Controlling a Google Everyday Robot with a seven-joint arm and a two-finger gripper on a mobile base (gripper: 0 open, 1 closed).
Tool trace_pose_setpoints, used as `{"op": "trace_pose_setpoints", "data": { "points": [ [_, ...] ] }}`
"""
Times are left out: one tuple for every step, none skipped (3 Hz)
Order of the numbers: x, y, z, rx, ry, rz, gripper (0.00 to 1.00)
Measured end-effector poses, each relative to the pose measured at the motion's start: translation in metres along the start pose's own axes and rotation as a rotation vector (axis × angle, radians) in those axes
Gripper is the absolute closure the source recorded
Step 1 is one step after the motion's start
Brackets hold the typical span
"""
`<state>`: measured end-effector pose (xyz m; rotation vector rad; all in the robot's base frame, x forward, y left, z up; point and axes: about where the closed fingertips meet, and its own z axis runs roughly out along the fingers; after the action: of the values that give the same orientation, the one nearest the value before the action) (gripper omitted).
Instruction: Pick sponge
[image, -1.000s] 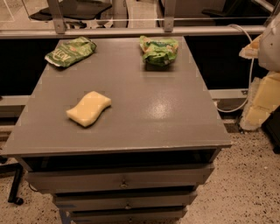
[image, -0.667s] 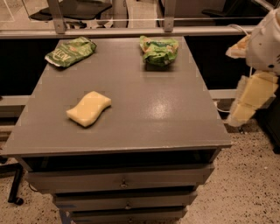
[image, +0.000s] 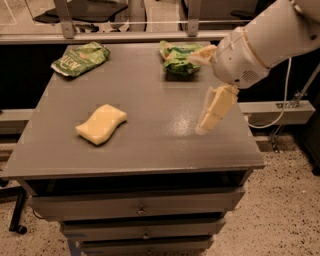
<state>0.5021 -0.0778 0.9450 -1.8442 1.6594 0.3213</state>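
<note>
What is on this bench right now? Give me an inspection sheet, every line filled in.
Surface: grey table top, flat.
Job's things: sponge lies flat at front left, nothing touching it.
Clutter: left green bag and right green bag near the back edge.
Grippers: gripper open and empty, above the table's right side, well apart from the sponge.
Cables: white cable hangs beyond the table's right edge.
Surroundings: drawers under the top; speckled floor.

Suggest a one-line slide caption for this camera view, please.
Pincer open above the table's right side; yellow sponge lies apart at front left, green snack bags behind.
</note>
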Motion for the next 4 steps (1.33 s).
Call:
{"op": "trace_pose_setpoints", "data": {
  "points": [
    [-0.055, -0.014, 0.044, -0.015, -0.183, -0.132, 0.00],
    [-0.101, -0.018, 0.084, -0.042, -0.291, -0.184, 0.00],
    [-0.101, -0.018, 0.084, -0.042, -0.291, -0.185, 0.00],
    [-0.114, -0.019, 0.108, -0.083, -0.344, -0.197, 0.00]
  ]
}}
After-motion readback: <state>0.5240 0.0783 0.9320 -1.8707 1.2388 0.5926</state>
